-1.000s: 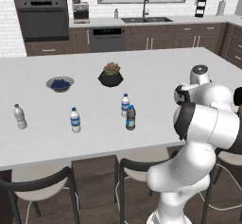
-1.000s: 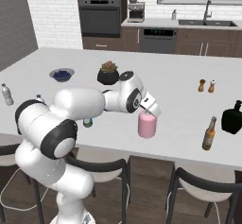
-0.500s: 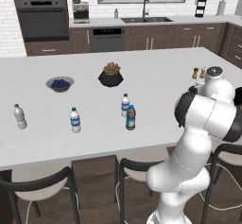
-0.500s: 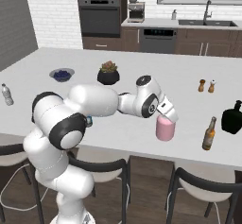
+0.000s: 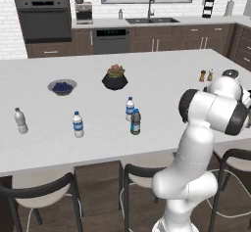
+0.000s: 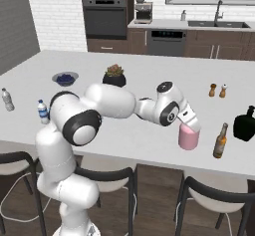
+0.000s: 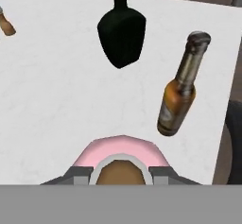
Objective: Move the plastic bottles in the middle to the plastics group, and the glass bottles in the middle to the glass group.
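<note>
The gripper [image 6: 191, 125], jaws clamped on the pink glass bottle [image 6: 189, 138], has carried it along the surface [image 6: 149, 85] – now near the brown bottle [image 6: 219, 141] and black bottle [image 6: 245, 123] – delivery nearly done.

Pink bottle [image 6: 189, 138] stands on counter [image 6: 149, 80], left of brown bottle [image 6: 219, 141].

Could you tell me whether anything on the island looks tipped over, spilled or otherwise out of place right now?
Nothing stands out. The pink bottle is upright in the gripper, near the brown bottle and black bottle, both standing. The two blue-labelled bottles in the middle stand upright, unsorted. No spills on the counter.
</note>
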Controlling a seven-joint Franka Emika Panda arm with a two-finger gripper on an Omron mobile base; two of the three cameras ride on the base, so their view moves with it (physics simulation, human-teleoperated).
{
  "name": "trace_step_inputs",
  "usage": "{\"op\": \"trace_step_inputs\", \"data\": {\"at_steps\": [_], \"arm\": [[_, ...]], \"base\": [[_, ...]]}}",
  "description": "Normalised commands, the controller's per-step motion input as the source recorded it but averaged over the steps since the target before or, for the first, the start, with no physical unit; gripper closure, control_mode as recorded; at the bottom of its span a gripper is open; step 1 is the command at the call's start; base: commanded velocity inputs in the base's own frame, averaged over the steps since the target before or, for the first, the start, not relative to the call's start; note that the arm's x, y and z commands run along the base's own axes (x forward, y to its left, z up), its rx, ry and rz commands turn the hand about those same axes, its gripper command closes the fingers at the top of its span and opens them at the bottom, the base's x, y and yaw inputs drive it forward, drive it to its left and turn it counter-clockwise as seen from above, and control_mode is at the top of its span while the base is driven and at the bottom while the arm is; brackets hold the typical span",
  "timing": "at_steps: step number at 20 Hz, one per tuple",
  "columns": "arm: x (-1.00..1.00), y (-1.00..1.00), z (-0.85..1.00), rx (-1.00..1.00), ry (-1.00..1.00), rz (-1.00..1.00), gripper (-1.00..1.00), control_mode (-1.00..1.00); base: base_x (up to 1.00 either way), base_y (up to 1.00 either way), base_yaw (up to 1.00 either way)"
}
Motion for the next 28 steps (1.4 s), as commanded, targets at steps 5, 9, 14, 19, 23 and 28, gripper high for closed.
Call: {"op": "trace_step_inputs", "data": {"at_steps": [5, 9, 14, 19, 23, 28], "arm": [[0.20, -0.36, 0.00, 0.00, 0.00, -0.09, 1.00, -1.00], [0.14, -0.29, -0.07, 0.00, 0.00, -0.05, 1.00, -1.00], [0.07, -0.26, -0.21, 0.00, 0.00, -0.02, 1.00, -1.00], [0.03, -0.18, -0.29, 0.01, 0.01, 0.00, 1.00, -1.00], [0.00, -0.02, -0.32, 0.00, 0.00, 0.00, 1.00, -1.00], [0.00, 0.00, -0.30, 0.00, 0.00, 0.00, 1.00, -1.00]], "base": [[0.00, 0.00, 0.00], [0.00, 0.00, 0.00], [0.00, 0.00, 0.00], [0.00, 0.00, 0.00], [0.00, 0.00, 0.00], [0.00, 0.00, 0.00]]}}
